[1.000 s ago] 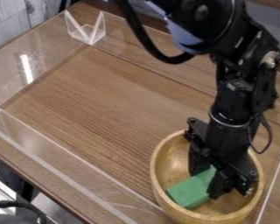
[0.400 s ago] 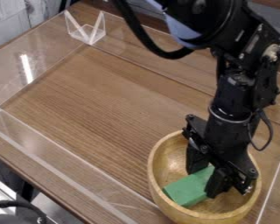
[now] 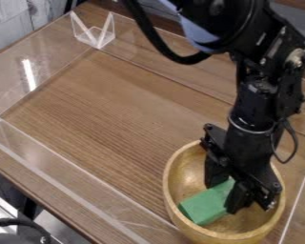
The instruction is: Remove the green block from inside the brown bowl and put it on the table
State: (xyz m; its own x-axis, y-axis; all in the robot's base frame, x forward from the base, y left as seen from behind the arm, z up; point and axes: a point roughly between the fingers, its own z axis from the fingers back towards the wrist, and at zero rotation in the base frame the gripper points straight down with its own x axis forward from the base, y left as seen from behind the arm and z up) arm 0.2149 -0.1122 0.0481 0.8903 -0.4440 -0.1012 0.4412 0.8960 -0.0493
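So the black arm (image 3: 251,57) comes in from the top edge around 1 o'clock and drops almost straight down into the lower right corner, wrist vertical, gripper (image 3: 242,195) pointing right down into the bowl (image 3: 181,172). The bowl is that round light wooden one sitting at about 5 o'clock on the table (image 3: 117,105), partly cut off by the bottom edge. Inside it there's just the green block (image 3: 208,206), lying toward the lower left side of the bowl's floor, at the bowl's own 8 o'clock or so. The fingers are clenched on the block's upper right end, so it's gripped but still down in the bowl, not lifted clear of the rim. The block looks tilted, with the gripped end a bit higher than the free end. Its long axis runs diagonally, roughly from 8 o'clock up to 2 o'clock, with the free end pointing toward the lower left. The clear plastic walls (image 3: 41,67) run around the tabletop, and there's a little clear stand thing (image 3: 91,30) at about 11 o'clock.
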